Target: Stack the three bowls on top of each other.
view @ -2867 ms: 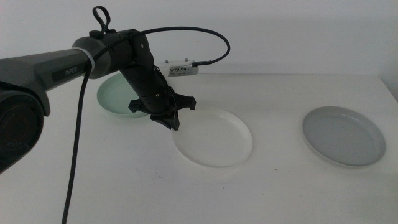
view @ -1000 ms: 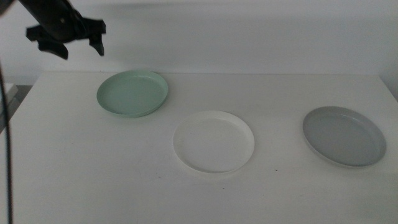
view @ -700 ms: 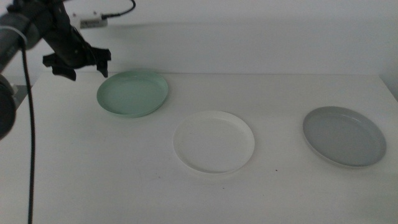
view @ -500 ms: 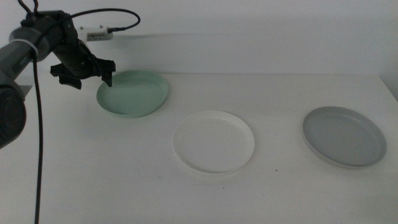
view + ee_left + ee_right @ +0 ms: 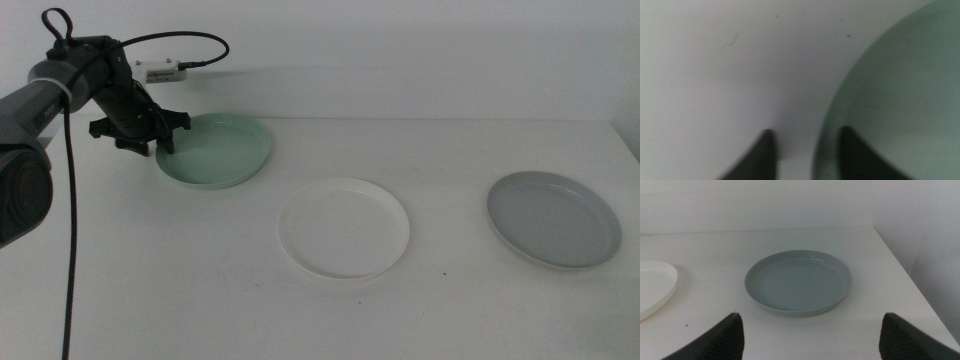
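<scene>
Three bowls lie apart on the white table: the mint green bowl [image 5: 220, 150] at the back left, the white bowl [image 5: 343, 227] in the middle, the grey bowl [image 5: 553, 218] at the right. My left gripper [image 5: 160, 142] is down at the green bowl's left rim. In the left wrist view it [image 5: 805, 131] is open and straddles the green rim [image 5: 826, 135], one jaw inside the bowl, one outside over the table. My right gripper [image 5: 812, 316] is wide open and empty, a little short of the grey bowl [image 5: 797, 282]; it is out of the middle view.
A small white box [image 5: 160, 71] with a black cable is mounted on the left arm's wrist. The left arm's cable [image 5: 70, 200] hangs down over the table's left side. The table's right edge [image 5: 628, 150] runs close to the grey bowl.
The left arm left the white bowl, swung up and to the far left, then came down. Its gripper now sits at the green bowl's left rim. The white bowl has been set down slightly nearer the front; the other two bowls have not moved.
</scene>
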### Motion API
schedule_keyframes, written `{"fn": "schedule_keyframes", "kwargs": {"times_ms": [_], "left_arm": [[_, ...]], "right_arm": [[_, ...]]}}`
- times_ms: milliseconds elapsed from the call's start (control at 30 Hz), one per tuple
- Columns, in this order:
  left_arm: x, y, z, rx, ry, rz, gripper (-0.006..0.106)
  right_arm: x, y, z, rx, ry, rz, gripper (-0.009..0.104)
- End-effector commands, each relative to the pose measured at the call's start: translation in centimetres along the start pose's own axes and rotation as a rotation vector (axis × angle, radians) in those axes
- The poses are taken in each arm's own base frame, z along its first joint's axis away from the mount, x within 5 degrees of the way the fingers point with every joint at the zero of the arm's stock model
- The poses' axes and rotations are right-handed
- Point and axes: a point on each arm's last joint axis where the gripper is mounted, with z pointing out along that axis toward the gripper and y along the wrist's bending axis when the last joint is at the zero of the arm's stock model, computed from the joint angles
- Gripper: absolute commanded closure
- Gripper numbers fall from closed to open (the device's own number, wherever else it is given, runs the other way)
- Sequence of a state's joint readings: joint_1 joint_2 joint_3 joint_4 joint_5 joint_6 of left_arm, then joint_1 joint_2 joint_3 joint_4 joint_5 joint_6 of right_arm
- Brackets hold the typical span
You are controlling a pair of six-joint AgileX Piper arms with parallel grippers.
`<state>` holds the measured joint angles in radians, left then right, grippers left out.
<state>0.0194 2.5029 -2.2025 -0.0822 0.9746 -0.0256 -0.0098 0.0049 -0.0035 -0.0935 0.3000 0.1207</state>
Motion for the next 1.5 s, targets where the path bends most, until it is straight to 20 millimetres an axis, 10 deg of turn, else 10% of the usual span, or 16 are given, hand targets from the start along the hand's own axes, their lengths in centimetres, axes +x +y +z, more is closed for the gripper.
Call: {"fn": "schedule_keyframes", "kwargs": {"times_ms": [0, 133, 467, 733, 1167, 1467], "left_arm": [[0.3, -0.2, 0.5, 0.012, 0.026, -0.016, 0.071], [0.2, -0.2, 0.1, 0.016, 0.022, -0.013, 0.102], [-0.9, -0.5, -10.2, 0.049, -0.113, 0.010, 0.102], [5.3, -4.4, -16.5, 0.179, -0.183, -0.011, 0.102], [11.9, -15.0, -13.6, 0.307, -0.100, 0.122, 0.102], [12.9, -16.5, -10.5, 0.320, -0.028, 0.113, 0.102]], "right_arm": [[0.0, 0.0, 0.0, 0.005, -0.011, -0.009, 0.008], [0.0, 0.0, 0.0, 0.005, -0.011, -0.009, 0.008], [0.0, 0.0, 0.0, 0.005, -0.011, -0.009, 0.008], [0.0, 0.0, 0.0, 0.005, -0.011, -0.009, 0.008], [0.0, 0.0, 0.0, 0.005, -0.011, -0.009, 0.008], [0.0, 0.0, 0.0, 0.005, -0.011, -0.009, 0.008]]}}
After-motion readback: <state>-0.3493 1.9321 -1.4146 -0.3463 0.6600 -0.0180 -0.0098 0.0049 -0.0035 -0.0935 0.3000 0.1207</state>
